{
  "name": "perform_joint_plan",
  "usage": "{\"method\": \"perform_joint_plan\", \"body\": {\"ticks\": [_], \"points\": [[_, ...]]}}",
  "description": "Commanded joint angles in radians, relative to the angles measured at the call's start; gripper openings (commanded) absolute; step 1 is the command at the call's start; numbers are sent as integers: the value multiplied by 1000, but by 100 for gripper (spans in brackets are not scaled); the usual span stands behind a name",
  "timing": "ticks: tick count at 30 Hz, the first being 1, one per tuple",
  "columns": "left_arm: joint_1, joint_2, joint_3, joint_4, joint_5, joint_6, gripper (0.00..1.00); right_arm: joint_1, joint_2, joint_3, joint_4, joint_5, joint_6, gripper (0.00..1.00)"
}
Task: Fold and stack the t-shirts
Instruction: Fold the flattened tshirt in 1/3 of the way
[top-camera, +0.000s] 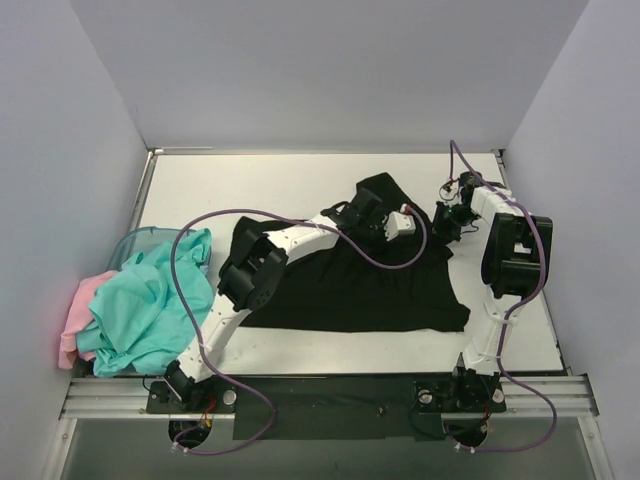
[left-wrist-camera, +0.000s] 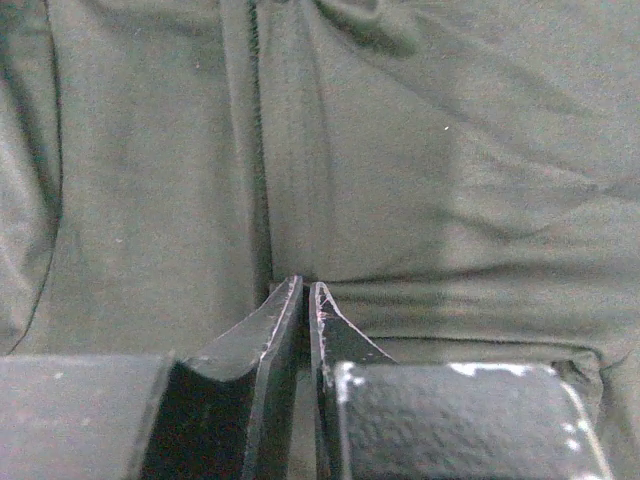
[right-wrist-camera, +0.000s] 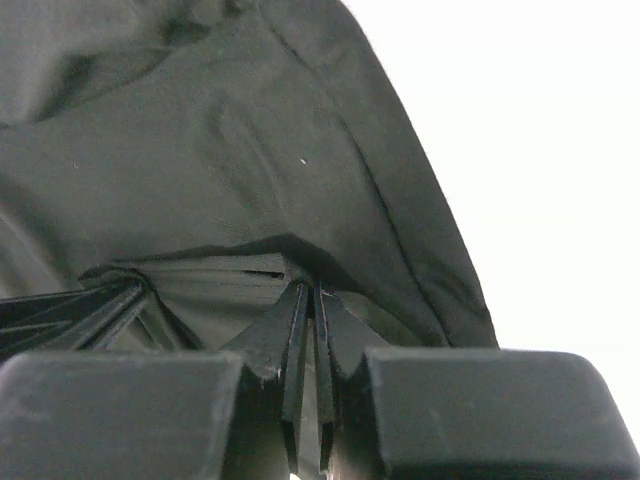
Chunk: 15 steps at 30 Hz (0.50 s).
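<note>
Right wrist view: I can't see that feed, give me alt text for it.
The right tool is shut on a bunched fold of the black t-shirt, whose cloth fills most of the frame. Bare white table shows at the right.

1 black t-shirt (top-camera: 350, 290), plain. Teal t-shirts (top-camera: 150, 300), plain. 1 pink t-shirt (top-camera: 82, 305). Surface (top-camera: 250, 190), white. Left arm (top-camera: 300, 237), right arm (top-camera: 490, 330): white, black joints. Cables (top-camera: 190, 260), purple. Bin rim (top-camera: 130, 240), translucent teal.
</note>
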<state>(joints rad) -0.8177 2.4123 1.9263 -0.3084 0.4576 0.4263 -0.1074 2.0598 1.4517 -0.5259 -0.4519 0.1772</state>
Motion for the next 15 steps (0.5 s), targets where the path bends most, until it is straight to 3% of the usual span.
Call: {"method": "perform_joint_plan", "body": {"ticks": [1,7,9,10,12,15], "points": [[25,-71,-10,-43,-43,5,17,-8,-18,1,-19,-8,-25,0],[40,-116,-58,-58,-30,3,20,-9,-20,4,-19,-22,-30,0],[40,-124,-50,-63,-27,3,23,-9,-13,13,-20,-37,-28,10],[41,-124,-43,-60,-23,5,24,-8,-12,18,-20,-47,-25,24],[40,-117,-32,-58,-17,5,25,-8,-33,30,-22,-50,-21,35],[37,-107,-17,-57,-26,6,25,-8,-85,55,-34,26,-1,39]]}}
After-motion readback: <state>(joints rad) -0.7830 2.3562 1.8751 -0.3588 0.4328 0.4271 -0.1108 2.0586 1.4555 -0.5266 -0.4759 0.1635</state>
